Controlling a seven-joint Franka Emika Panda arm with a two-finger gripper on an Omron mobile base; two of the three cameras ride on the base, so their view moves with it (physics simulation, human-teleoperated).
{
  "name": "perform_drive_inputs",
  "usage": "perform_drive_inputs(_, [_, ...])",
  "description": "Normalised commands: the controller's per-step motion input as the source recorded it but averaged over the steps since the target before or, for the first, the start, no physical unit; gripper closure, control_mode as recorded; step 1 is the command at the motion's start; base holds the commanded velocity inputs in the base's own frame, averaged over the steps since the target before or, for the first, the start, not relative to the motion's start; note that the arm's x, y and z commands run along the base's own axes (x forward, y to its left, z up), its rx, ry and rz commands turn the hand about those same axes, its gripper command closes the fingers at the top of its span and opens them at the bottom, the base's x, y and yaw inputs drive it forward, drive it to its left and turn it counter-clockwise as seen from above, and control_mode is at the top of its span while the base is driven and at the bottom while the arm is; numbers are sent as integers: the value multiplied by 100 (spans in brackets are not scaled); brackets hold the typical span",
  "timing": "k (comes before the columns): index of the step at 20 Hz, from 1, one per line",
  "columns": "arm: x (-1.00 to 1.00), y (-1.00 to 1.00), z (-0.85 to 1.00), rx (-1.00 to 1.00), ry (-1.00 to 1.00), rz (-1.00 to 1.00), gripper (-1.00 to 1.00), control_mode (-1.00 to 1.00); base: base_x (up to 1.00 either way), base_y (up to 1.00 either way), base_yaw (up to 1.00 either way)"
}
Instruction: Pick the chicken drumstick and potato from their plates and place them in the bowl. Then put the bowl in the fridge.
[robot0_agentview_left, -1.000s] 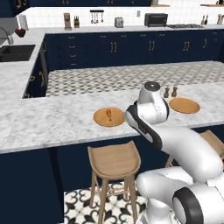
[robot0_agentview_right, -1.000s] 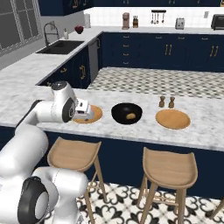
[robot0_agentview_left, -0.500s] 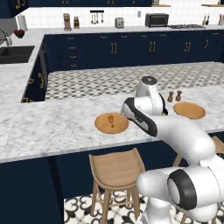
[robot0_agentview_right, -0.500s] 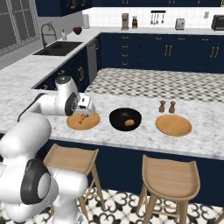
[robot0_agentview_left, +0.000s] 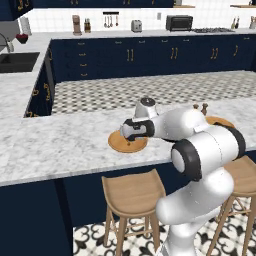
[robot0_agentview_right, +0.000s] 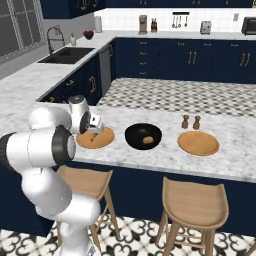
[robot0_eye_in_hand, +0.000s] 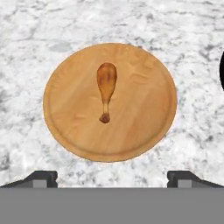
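the end effector (robot0_eye_in_hand: 112, 176) hangs over the white and grey marble table (robot0_agentview_left: 55, 145), right above a round wooden plate (robot0_eye_in_hand: 110, 101). in the hand view its two dark fingertips (robot0_eye_in_hand: 40, 177) sit far apart at the bottom, one on each side, so it is wide open and holds nothing. the chicken drumstick (robot0_eye_in_hand: 106, 89) lies in the middle of that plate, just ahead of the end effector and between the two tips. its fat end points away from the end effector and its thin bone end points back toward it. nothing touches the drumstick but the plate. in the left base view the end effector (robot0_agentview_left: 131, 131) is at the end of the white arm, over the near plate (robot0_agentview_left: 122, 145), and the drumstick is hidden there by the hand. in the right base view the end effector (robot0_agentview_right: 96, 125) is above the same plate (robot0_agentview_right: 102, 140), and a bit of the drumstick (robot0_agentview_right: 93, 138) peeks out under it. the black bowl (robot0_agentview_right: 143, 136) stands on the table just beside that plate, to the side of the end effector, and the potato (robot0_agentview_right: 147, 140) is sitting inside the bowl. past the bowl, farther from the end effector, lies the other plate (robot0_agentview_right: 198, 143) with nothing on it. two little shakers (robot0_agentview_right: 191, 121) stand just behind that plate. two wooden stools (robot0_agentview_right: 193, 204) stand on the floor under the table edge, below the end effector. far behind it a sink (robot0_agentview_right: 70, 54) is set in the left side counter.
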Motion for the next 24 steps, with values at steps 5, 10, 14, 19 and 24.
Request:
perform_drive_inputs(5, [81,0,-28,-3,4,-2,-100,-100,0,0,0])
perform_drive_inputs(10, [72,7,-37,0,7,0,-100,-100,0,0,0])
perform_drive_inputs(14, [28,14,-31,0,1,0,-100,-100,0,0,0])
perform_drive_inputs(19, [19,5,-36,0,3,0,-100,-100,0,0,0])
perform_drive_inputs(24, [8,0,-45,0,0,0,-100,-100,0,0,0])
